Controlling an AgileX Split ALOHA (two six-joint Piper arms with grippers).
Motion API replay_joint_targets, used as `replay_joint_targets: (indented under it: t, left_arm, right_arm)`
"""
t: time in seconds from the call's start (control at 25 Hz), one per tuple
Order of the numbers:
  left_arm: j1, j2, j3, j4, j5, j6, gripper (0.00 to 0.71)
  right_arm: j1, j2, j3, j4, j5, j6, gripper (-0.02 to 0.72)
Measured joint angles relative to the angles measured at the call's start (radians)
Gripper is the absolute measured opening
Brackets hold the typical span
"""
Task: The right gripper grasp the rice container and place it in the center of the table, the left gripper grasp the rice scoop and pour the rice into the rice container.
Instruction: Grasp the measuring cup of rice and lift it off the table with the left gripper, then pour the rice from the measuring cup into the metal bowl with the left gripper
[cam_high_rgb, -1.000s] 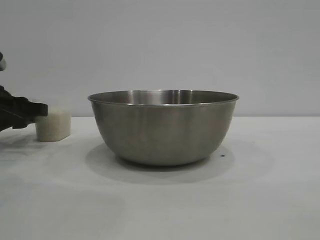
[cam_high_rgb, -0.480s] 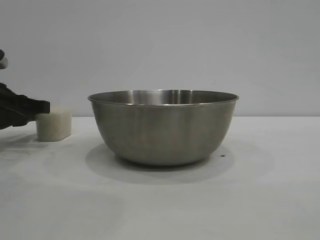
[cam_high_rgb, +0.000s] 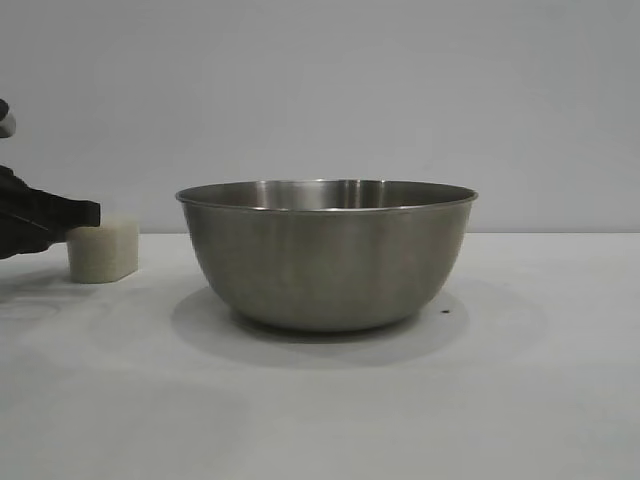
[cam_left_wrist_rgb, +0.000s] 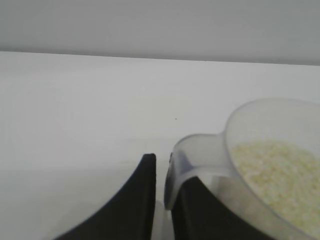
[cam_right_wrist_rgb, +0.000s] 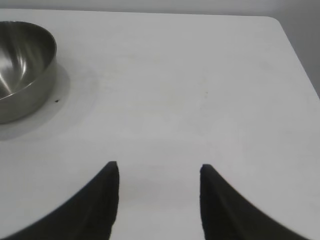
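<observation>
Left claw (cam_left_wrist_rgb: 161, 200) clamped on handle of rice scoop (cam_high_rgb: 103, 251), at worktop (cam_high_rgb: 320, 400) left edge, beside centred rice container (cam_high_rgb: 326, 252). Right claw (cam_right_wrist_rgb: 159, 195) parked apart, empty. Risk judged: thin-handle grip slipped during lift, rice (cam_left_wrist_rgb: 277, 172) spilled.

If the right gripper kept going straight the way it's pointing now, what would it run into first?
Probably only the bare table. The right gripper points past the rice container, which sits off to one side; depth is hard to judge.
</observation>
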Motion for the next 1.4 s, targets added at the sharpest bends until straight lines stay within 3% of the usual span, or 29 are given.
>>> replay_joint_targets:
  t: [0.48,0.92,1.4]
  left_arm:
    - [0.0,-0.147,0.002,0.006,0.007,0.0,0.0]
    - [-0.008,-0.317,0.009,0.218,0.08,0.008,0.0]
    - [-0.162,-0.353,0.009,0.258,0.084,0.008,0.0]
  right_arm:
    - [0.0,0.0,0.0,0.0,0.0,0.0,0.321]
    - [0.0,0.0,0.0,0.0,0.0,0.0,0.321]
    - [0.0,0.0,0.0,0.0,0.0,0.0,0.321]
